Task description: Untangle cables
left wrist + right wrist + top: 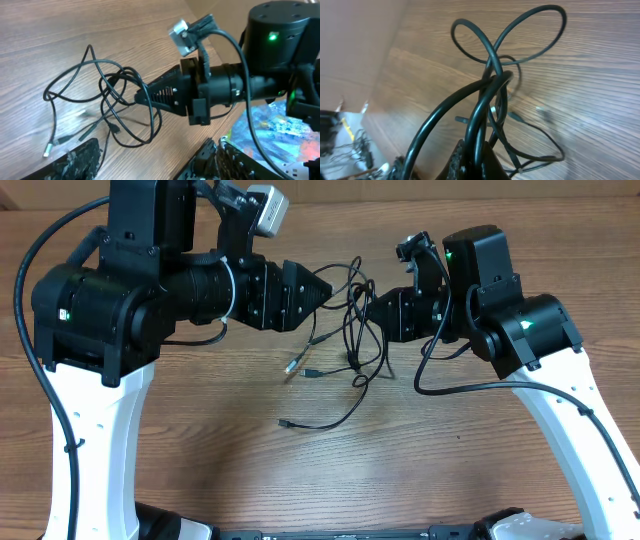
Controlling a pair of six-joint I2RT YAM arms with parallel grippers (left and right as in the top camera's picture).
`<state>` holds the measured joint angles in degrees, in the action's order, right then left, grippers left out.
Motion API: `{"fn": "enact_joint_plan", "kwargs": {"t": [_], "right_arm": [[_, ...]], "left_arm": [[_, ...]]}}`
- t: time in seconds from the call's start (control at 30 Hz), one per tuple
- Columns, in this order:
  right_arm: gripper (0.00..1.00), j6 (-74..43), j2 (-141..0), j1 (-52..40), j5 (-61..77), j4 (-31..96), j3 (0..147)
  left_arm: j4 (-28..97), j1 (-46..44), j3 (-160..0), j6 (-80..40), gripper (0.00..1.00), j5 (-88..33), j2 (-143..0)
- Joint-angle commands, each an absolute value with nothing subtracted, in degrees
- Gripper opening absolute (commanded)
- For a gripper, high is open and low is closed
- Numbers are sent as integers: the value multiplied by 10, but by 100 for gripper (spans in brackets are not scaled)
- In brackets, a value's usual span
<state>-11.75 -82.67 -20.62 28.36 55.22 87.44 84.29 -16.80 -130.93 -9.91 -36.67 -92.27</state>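
Note:
The thin black cables [352,330] hang in a loose tangle above the table's middle, with plug ends [291,366] trailing toward the front. My right gripper [373,302] is shut on a bunch of cable strands [492,85] that run between its fingers [470,157] and loop up beyond them. From the left wrist view the same tangle [112,95] hangs off the right gripper's tip [142,96]. My left gripper [326,288] sits just left of the tangle. Its fingers [75,160] stand apart and it is open [150,167], with bare wood between them.
The white arm bases [95,430] flank the wooden table [220,470]. A blue patterned sheet [272,125] lies past the table edge behind the right arm. Clutter [350,145] sits off the table's edge in the right wrist view.

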Motion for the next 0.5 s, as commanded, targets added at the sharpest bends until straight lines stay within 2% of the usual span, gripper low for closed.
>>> {"fn": "enact_joint_plan", "kwargs": {"t": [0.0, 0.17, 0.47], "right_arm": [[4, -125, -810, -209, 319, 540, 882], [4, -160, -810, -241, 339, 497, 882], [4, -194, -810, -273, 342, 438, 882]], "left_arm": [[853, -175, -1322, -91, 70, -356, -921], [867, -215, -1321, -95, 62, -329, -945], [874, -256, -1321, -88, 57, -323, -979]]}}
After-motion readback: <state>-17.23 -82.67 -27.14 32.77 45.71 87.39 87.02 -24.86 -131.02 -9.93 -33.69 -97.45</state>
